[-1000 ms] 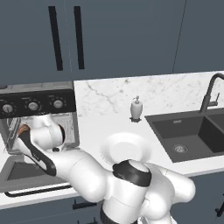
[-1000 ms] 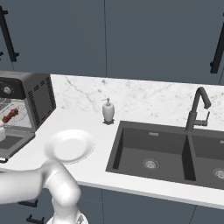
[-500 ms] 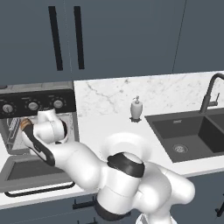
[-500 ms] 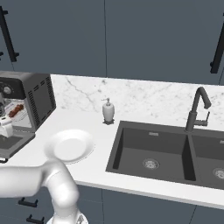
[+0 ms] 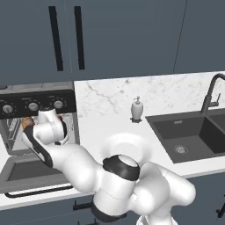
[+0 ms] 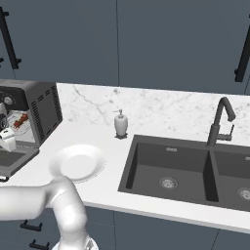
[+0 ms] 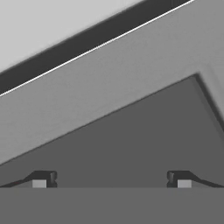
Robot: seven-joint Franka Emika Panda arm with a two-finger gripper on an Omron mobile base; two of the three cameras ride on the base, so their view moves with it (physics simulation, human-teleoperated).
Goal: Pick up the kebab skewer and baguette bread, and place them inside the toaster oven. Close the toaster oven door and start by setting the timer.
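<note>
With the kebab skewer [image 6: 19,120] already on the rack inside the toaster oven [image 6: 41,110], your gripper [image 7: 111,180] hangs spread wide and empty just above the lowered toaster oven door [image 5: 33,171] — you likely close it next, lifting its front edge.

glossy white arm [image 5: 83,169], fat rounded segments, dark grey joint bands, black stripe down the forearm, two small dark fingertips [image 7: 43,178] with pale grey pads
</note>
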